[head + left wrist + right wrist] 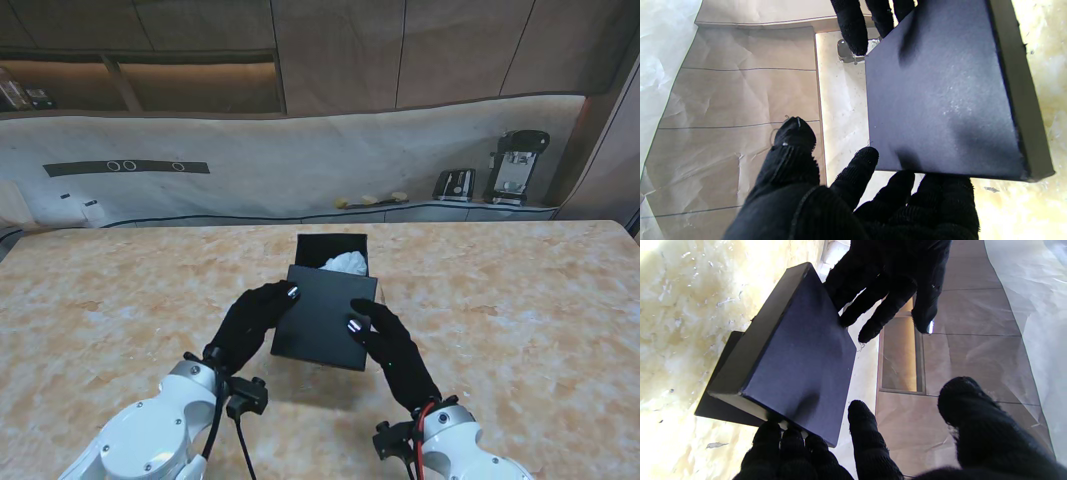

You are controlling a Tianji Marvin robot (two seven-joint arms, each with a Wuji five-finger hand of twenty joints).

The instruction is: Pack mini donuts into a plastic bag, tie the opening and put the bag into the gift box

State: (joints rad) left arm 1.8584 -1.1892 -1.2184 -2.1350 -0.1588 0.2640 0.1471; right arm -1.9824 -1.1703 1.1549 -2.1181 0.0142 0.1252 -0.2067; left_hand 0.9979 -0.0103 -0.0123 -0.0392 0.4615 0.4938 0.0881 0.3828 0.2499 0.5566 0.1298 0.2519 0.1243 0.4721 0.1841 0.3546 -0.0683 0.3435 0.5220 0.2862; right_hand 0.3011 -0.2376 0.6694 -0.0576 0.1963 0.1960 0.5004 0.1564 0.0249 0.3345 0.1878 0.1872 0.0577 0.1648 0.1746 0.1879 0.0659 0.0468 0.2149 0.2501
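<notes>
The black gift box (332, 244) stands open at the table's middle, with the white plastic bag (346, 262) inside it. A flat black lid (325, 316) hangs tilted just nearer to me than the box, overlapping its near rim. My left hand (252, 325) grips the lid's left edge and my right hand (393, 350) grips its right edge. In the left wrist view the lid (947, 100) rests on my left hand (846, 206), whose thumb stands free. The right wrist view shows the lid (800, 363) resting on my right hand's fingers. No donuts can be seen.
The marble table (520, 300) spreads wide on both sides of the box. Behind its far edge runs a ledge under a white sheet (300, 160), carrying small yellowish items (370, 200) and two metal appliances (515, 165).
</notes>
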